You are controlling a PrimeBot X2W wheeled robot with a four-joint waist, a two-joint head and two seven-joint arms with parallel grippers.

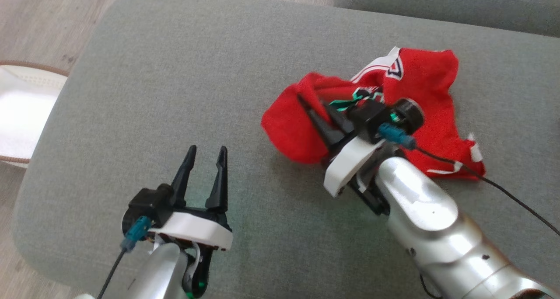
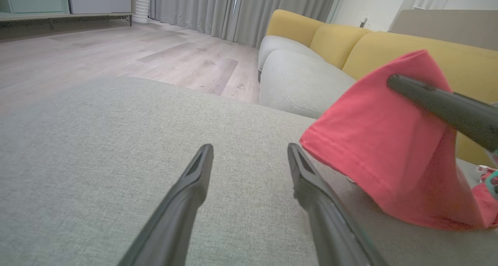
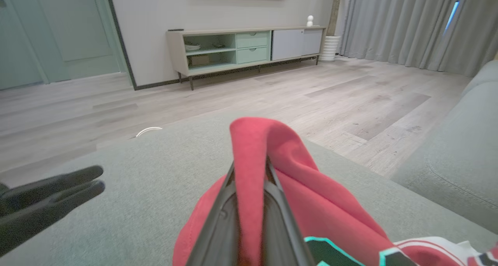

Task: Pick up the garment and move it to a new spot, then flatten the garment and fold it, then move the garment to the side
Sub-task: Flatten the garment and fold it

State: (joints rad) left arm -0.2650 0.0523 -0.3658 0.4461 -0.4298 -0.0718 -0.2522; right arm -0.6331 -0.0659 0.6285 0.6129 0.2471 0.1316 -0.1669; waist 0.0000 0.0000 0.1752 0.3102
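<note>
Grey upholstery of the ottoman cushion (image 1: 175, 71) lies under both arms. On the left, the left end effector (image 1: 207, 150) hovers low over bare fabric, its two fingers spread wide with nothing between them. From it the red garment (image 1: 420, 76) lies to the right and a little ahead, near but not touching; in the left wrist view the hemmed edge sits just beyond the right-hand finger. Further right, the right end effector (image 1: 313, 109) is clenched on a raised fold at the garment's left edge. The cloth is pinched between the closed fingers and draped over their tips, tented up off the cushion. The rest of the garment spreads to the right of those fingers and back under the wrist, a rumpled heap resting on the cushion, with its longer run lying roughly crosswise to the fingers. The right arm is plainly the nearer one, since it already has hold. By my judgement, the carry to a new spot depends on the bulk hanging to the right of the grasp, while open cushion lies to its left, ahead of the free left end effector.
</note>
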